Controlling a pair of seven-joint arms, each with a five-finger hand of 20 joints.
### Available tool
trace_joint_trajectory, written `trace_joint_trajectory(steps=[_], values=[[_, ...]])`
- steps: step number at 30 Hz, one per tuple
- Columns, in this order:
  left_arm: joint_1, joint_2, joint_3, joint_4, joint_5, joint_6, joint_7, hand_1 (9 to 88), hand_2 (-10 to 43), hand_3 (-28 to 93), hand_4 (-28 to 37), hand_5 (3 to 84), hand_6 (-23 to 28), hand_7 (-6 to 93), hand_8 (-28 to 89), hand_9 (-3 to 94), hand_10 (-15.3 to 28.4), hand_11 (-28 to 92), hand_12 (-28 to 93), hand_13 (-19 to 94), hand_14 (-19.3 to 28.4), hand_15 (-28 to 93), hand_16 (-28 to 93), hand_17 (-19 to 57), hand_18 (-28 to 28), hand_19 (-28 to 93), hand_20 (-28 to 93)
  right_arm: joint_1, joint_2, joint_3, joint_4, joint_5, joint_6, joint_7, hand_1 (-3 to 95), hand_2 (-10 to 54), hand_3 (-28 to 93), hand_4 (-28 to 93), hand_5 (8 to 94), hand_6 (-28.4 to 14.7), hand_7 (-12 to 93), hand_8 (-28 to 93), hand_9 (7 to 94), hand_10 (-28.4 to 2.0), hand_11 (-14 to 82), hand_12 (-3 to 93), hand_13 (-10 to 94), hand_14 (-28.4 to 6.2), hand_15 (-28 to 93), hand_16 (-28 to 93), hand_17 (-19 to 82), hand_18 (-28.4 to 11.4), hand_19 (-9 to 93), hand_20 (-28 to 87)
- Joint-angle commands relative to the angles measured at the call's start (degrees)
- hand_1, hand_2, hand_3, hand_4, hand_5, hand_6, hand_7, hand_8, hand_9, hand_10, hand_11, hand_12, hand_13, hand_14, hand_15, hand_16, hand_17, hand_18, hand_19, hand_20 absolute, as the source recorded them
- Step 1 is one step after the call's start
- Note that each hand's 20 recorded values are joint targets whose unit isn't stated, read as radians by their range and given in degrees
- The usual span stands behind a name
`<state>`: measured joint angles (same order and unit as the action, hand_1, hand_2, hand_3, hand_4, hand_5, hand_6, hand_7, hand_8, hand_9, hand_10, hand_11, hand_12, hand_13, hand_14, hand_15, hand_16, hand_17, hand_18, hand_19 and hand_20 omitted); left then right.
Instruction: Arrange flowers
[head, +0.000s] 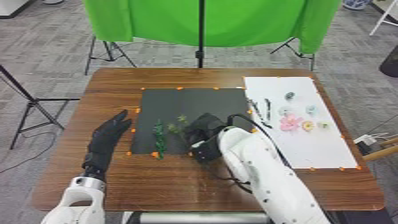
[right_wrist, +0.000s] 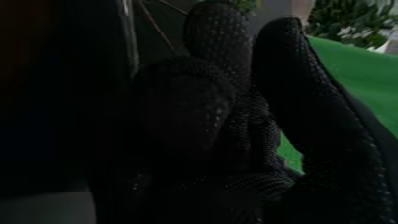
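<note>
My left hand (head: 105, 137) is open, its fingers straight, left of the black mat (head: 206, 95). My right hand (head: 206, 129) is over the mat's lower right part; its black glove (right_wrist: 333, 130) is close up in the right wrist view. A yellow-green sprig (head: 176, 124) lies beside it, while thin stems (right_wrist: 156, 26) and some green leaves (right_wrist: 245, 4) show past the glove. Whether the hand holds a stem is unclear. Farther left on the mat is a dark green stem (head: 159, 137). The white sheet (head: 289, 90) bears a pink flower (head: 290, 122), a yellow-centred flower (head: 307, 125) and several smaller blooms.
Dark stems (head: 266, 110) lie on the white sheet's left side. Orange tape pieces mark the edges of mat and sheet on the wooden table (head: 160, 185). Behind the table, a green cloth (head: 169, 22) hangs from a stand, with tripod legs on the left.
</note>
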<state>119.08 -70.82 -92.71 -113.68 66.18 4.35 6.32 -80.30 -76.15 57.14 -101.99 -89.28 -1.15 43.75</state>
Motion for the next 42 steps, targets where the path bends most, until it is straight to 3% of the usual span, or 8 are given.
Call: trace_joint_trajectory(steps=[1,7,23,30,33,37,42], values=[[0.5,-0.30,-0.21,-0.02,0.42,-0.60,-0.66,21.3,-0.9,67,-26.4,39.1,3.7,2.1,-5,40.7,12.3,8,12,27,12.1,7,0,4.2,9.6,1,16,-0.7,1.0,-1.4,0.0,-7.6,-3.8,-4.4,43.3,-9.5,73,-25,75.3,-3.1,19,13,92.8,-11.1,32.0,26.1,94,-1.4,56,23,74,-3.9,90,34],[0.7,-0.50,-0.29,-0.20,0.61,-0.87,-0.72,21.5,-0.7,66,-26.1,38.9,3.8,1.3,-5,40.3,12.1,7,13,27,11.9,7,0,4.1,9.5,1,16,-1.1,1.7,-2.1,-0.5,-14.2,-6.6,-7.9,36.1,-9.5,82,-28,74.0,-2.3,19,-7,93.0,-11.2,32.4,26.0,94,-1.5,56,23,74,-4.3,91,32],[0.8,-0.68,-0.49,-0.23,0.59,-0.97,-1.12,21.5,-0.2,65,-25.2,38.5,3.6,0.1,-4,40.0,11.8,7,14,27,11.8,7,1,4.0,9.6,1,16,-3.2,4.2,-2.1,-2.5,-36.2,-6.7,-17.0,32.3,-9.5,78,-23,69.0,-2.8,16,-7,90.8,-11.9,34.6,26.3,94,-2.1,56,25,73,-5.6,93,34],[1.0,-1.08,-0.68,-0.39,0.63,-1.10,-1.06,21.3,-0.1,65,-25.1,38.7,3.4,0.4,-4,40.9,11.8,7,14,27,11.9,7,1,4.2,9.6,1,16,-6.2,7.4,4.7,-9.5,-39.7,-5.0,-18.8,32.8,-9.5,74,-20,69.5,-2.7,16,-7,89.3,-12.7,35.0,26.3,94,-2.6,54,28,71,-6.8,93,38],[1.4,-1.01,-0.93,-0.55,0.53,-0.71,-0.95,21.2,-0.3,65,-25.1,38.9,3.4,1.2,-4,41.3,12.0,8,14,28,12.0,7,1,4.3,9.6,1,16,-7.4,10.2,9.9,-12.6,-42.2,-0.4,-18.8,34.7,-9.5,69,-18,68.3,-2.4,16,-7,83.1,-14.5,25.9,24.9,92,-3.8,48,33,65,-9.4,93,40],[1.8,-0.95,-1.27,-0.73,0.39,-0.34,-0.99,21.0,-0.5,65,-25.4,39.5,3.6,2.1,-5,41.7,12.2,9,13,29,12.2,7,0,4.6,9.6,1,16,-7.6,12.8,16.5,-13.0,-46.0,0.0,-16.8,38.9,-9.5,66,-16,64.1,-2.9,16,-6,72.4,-16.7,20.3,24.7,83,-6.4,52,35,58,-13.0,93,45],[1.3,-0.97,-0.82,-0.52,0.68,-0.69,-1.25,21.0,-0.7,66,-25.9,39.8,3.6,2.9,-5,41.9,12.3,10,13,29,12.3,8,0,4.6,9.6,1,16,-7.1,13.3,20.6,-10.0,-46.5,-8.0,-12.7,39.4,-9.5,62,-15,65.4,-3.9,15,-6,74.8,-16.4,24.0,25.6,82,-7.2,57,33,58,-12.7,93,46]])
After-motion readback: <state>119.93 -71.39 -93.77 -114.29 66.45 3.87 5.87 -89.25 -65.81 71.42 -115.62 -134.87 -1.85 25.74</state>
